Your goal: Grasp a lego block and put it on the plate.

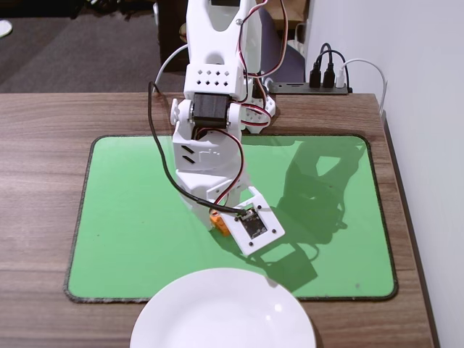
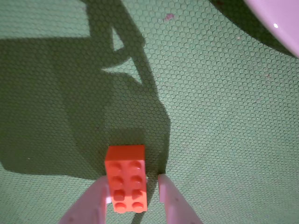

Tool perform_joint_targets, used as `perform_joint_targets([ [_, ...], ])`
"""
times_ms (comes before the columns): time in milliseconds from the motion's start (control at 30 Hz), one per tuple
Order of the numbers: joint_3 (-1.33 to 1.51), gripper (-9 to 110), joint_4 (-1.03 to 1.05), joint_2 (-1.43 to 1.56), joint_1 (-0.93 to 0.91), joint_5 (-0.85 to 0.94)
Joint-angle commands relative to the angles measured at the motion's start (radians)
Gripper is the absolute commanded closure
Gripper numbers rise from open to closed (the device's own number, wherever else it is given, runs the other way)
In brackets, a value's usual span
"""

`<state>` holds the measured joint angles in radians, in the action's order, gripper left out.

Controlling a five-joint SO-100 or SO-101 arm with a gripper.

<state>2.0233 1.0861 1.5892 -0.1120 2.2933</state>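
The lego block [image 2: 125, 179] is a small orange brick with two rows of studs, lying flat on the green mat. In the fixed view only a sliver of the lego block [image 1: 217, 220] shows beside the wrist camera mount. My gripper [image 2: 134, 181] is down at the mat and straddles the brick's near half. It is open: the left finger touches the brick's side and a narrow gap remains before the right finger [image 2: 169, 196]. The white plate [image 1: 222, 313] lies at the table's front edge, just in front of the gripper [image 1: 222, 225]. The plate's rim [image 2: 280, 23] shows at the wrist view's top right.
The green mat [image 1: 130, 217] covers most of the wooden table [image 1: 43, 123]. The arm's base stands at the mat's far edge, with a power strip [image 1: 312, 88] and cables behind it. A white wall runs along the right side.
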Motion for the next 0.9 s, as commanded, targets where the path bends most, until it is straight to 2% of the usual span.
perform_joint_targets([
  [0, -0.005, 92, -0.011, 0.003, -0.003, -0.005],
  [300, -0.005, 99, -0.011, 0.003, 0.000, -0.005],
  [867, -0.054, 99, 0.003, 0.072, 0.017, -0.066],
])
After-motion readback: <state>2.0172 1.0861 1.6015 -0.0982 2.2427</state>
